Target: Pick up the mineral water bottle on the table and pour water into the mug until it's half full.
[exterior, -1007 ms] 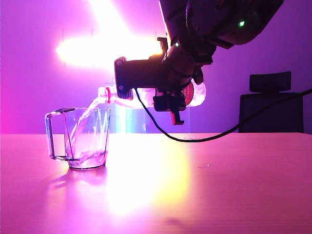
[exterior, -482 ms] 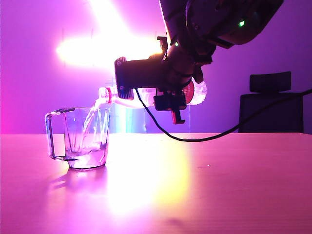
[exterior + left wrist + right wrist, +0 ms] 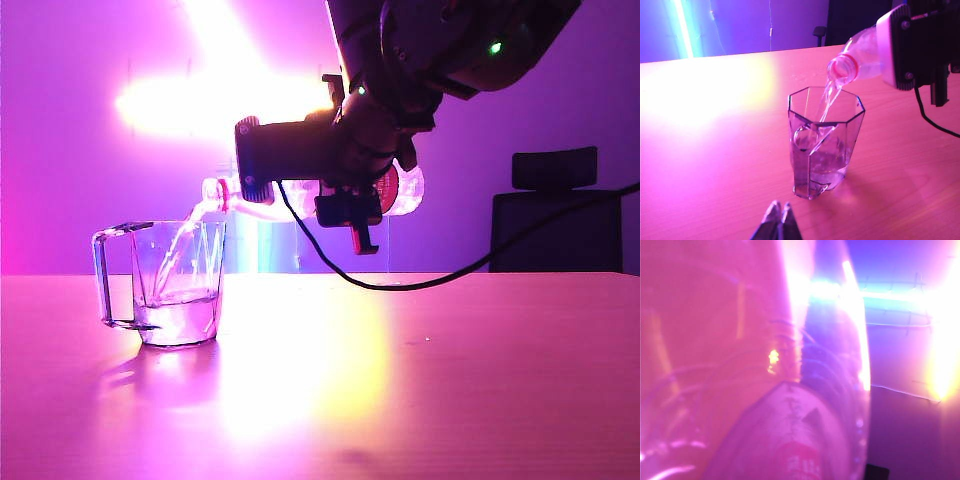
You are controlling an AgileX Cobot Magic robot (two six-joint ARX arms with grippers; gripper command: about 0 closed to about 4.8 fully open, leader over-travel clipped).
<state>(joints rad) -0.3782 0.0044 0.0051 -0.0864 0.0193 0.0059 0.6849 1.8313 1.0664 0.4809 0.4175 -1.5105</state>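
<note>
In the right wrist view you see the mineral water bottle (image 3: pixel 790 390) only as a blur; above the mug (image 3: pixel 170 285), the right gripper (image 3: pixel 345 190) hides its middle.

1. The right arm (image 3: pixel 440 40) is showing a bulky dark casing with a small green light (image 3: pixel 495 47) glowing on it.
2. A black cable (image 3: pixel 450 275) is trailing from the right gripper (image 3: pixel 345 190), a boxy black block.
3. The left gripper (image 3: pixel 778 220) is showing slim dark tips pressed together.

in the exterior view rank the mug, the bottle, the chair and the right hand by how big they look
1. right hand, nearest the camera, so size unsure
2. chair, far back and partly cut off by the table
3. mug and bottle: too alike, the bottle mostly hidden by the hand
</note>
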